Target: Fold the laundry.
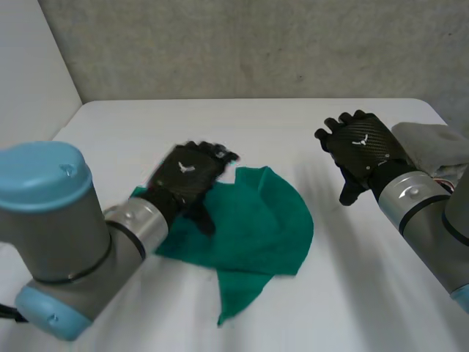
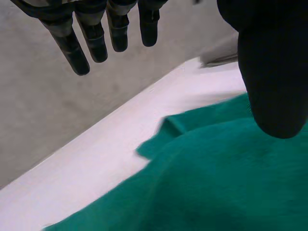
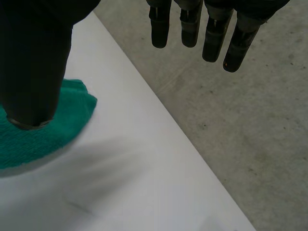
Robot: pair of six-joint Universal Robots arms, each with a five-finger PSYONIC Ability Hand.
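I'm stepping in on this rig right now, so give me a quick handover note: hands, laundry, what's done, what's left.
Left hand: open, holding nothing, over the left side of the green cloth.
Right hand: open, holding nothing, over bare table to the right of that cloth.
Green cloth: rumpled mid-table, partly doubled over, no neat fold yet.
Grey cloth: bunched at the table's right edge, by the right arm.
Left to do: likely flatten and fold the green cloth, then the grey one.

White table [image 1: 256, 121] stands against a speckled grey wall [image 1: 256, 44].
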